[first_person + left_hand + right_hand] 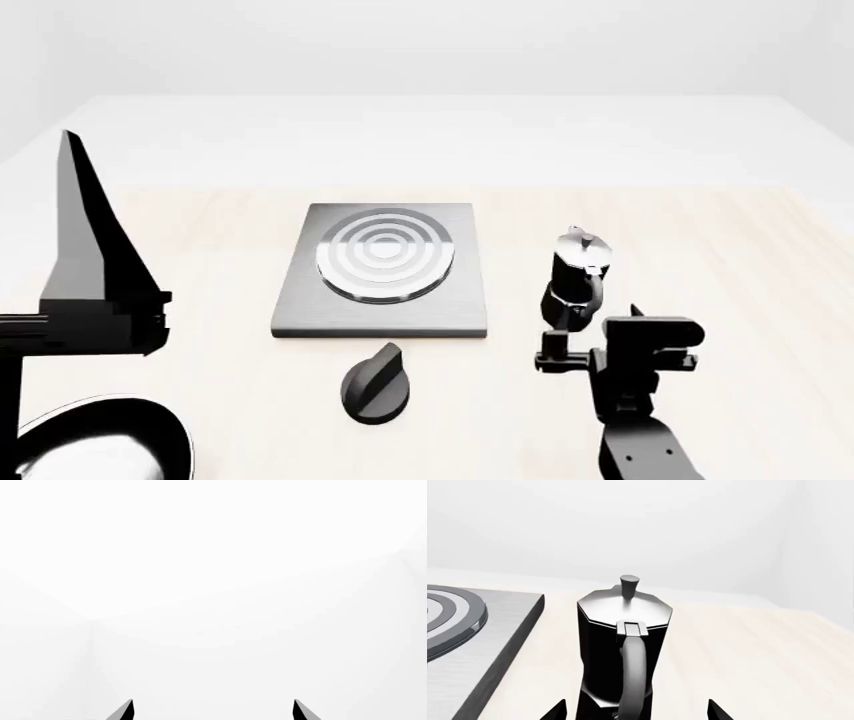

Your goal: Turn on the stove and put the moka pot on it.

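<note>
The stove [380, 272] is a flat grey square plate with burner rings, mid-table, and its corner also shows in the right wrist view [474, 630]. Its round black knob [378, 385] lies in front of it. The black moka pot [578, 272] with its silver lid stands upright to the right of the plate. My right gripper [587, 345] sits just in front of the pot. In the right wrist view the moka pot [624, 650] has its handle towards the camera, and the right gripper [637, 712] stands open with a fingertip on each side of it. My left gripper [213, 711] is open and empty, raised at the far left [83, 240].
A round black shape [100, 440] fills the lower left corner of the head view, below my left arm. The light wooden table [747, 300] stretches to the right of the pot. White walls lie beyond.
</note>
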Tool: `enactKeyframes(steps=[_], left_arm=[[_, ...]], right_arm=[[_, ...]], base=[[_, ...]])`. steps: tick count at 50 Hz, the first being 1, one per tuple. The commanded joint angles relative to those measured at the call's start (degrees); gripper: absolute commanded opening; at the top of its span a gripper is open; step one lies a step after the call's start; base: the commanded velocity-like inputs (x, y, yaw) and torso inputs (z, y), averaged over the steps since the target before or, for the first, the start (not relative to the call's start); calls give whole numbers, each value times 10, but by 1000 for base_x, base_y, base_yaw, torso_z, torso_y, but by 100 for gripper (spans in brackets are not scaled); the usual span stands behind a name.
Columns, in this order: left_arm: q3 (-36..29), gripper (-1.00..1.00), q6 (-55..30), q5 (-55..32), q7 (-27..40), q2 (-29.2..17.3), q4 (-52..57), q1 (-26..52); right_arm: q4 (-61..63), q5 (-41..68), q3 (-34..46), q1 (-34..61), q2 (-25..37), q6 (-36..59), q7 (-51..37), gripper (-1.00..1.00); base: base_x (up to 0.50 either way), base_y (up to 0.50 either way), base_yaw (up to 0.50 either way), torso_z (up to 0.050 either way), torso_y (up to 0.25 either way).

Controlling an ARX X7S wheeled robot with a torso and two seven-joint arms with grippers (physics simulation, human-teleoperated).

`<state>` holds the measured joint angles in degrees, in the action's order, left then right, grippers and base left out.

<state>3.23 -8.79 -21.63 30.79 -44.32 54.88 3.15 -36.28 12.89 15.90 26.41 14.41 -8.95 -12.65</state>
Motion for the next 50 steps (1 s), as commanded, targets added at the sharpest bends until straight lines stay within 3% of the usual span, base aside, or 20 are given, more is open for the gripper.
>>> enactKeyframes(steps=[1,15,26,27,30,31,37,50], left_arm=[[-3,100,1,0,1,0,-2,0],[-3,100,2,-1,3,-1,-2,-1],[-2,100,8,0,3,-1,-4,-6],[-2,100,9,0,3,-1,-5,-7],[-1,100,10,0,3,-1,-5,-8],[-1,100,11,1,3,-1,-6,-10],[-2,100,11,0,4,-1,-5,-10],[-4,100,15,1,5,-1,-8,-12]], right_arm=[[-56,-4,3,17,-9,-30,5,100],[-29,1,4,23,-7,-3,1,100],[-60,-1,8,34,-14,-19,6,100],[-106,-5,8,41,-22,-55,11,100],[-67,-1,9,36,-15,-22,6,100],[-116,-6,9,44,-24,-59,11,100],[-76,0,9,43,-16,-22,7,100],[-126,-4,12,64,-23,-46,10,100]], base=[[0,0,0,0,0],[0,0,0,0,0],[0,0,0,0,0],[0,0,0,0,0],[0,0,0,0,0],[0,0,0,0,0],[0,0,0,0,0],[0,0,0,0,0]])
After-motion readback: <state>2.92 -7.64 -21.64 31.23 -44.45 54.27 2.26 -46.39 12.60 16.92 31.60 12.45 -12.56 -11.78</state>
